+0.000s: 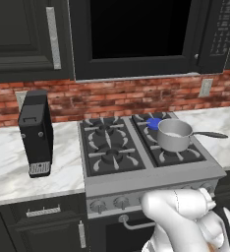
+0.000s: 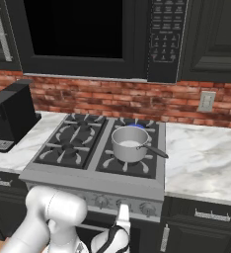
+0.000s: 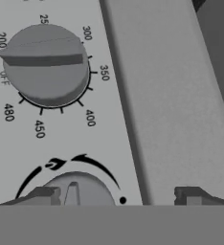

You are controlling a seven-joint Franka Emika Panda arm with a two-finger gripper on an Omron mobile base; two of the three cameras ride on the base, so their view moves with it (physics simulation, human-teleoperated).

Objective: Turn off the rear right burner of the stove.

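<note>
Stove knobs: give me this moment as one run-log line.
rear right burner: blue flame on | pot: front right grate | end effector: open at stove knob panel | knob: between fingertips, ungrasped

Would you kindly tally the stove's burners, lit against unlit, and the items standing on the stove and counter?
Lit burners: 1, the rear right burner on the stove
Unlit burners: 3
Saucepans: 1, the saucepan
Coffee machines: 1, the coffee machine
Total: 6
</note>
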